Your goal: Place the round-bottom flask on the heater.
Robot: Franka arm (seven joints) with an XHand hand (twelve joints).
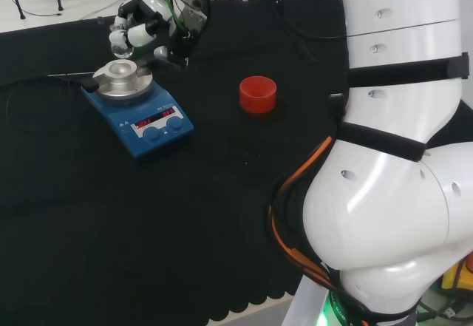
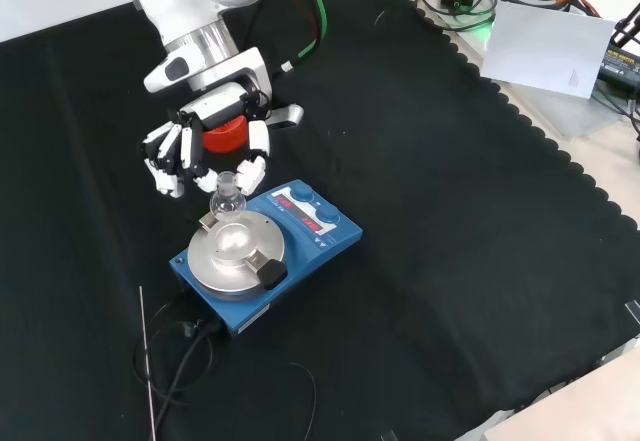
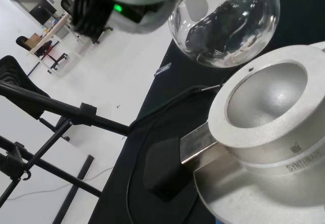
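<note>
A clear round-bottom flask (image 1: 122, 43) (image 2: 227, 201) (image 3: 228, 26) hangs just above the heater, neck up. My hand (image 1: 148, 23) (image 2: 190, 151) is shut on it, fingers curled round its neck. The heater (image 1: 140, 111) (image 2: 300, 236) is a blue box with a round metal block (image 1: 122, 76) (image 2: 235, 251) (image 3: 264, 117) on top, which has a bowl-shaped hollow. In the wrist view the flask's bulb floats clear of the hollow's rim, a little off to one side of it.
A red ribbed ring stand (image 1: 257, 94) (image 2: 225, 136) sits on the black cloth, right of the heater in the head view. A black cable (image 2: 180, 361) (image 3: 152, 127) runs from the heater. The arm's white links (image 1: 399, 156) stand at the right of the head view.
</note>
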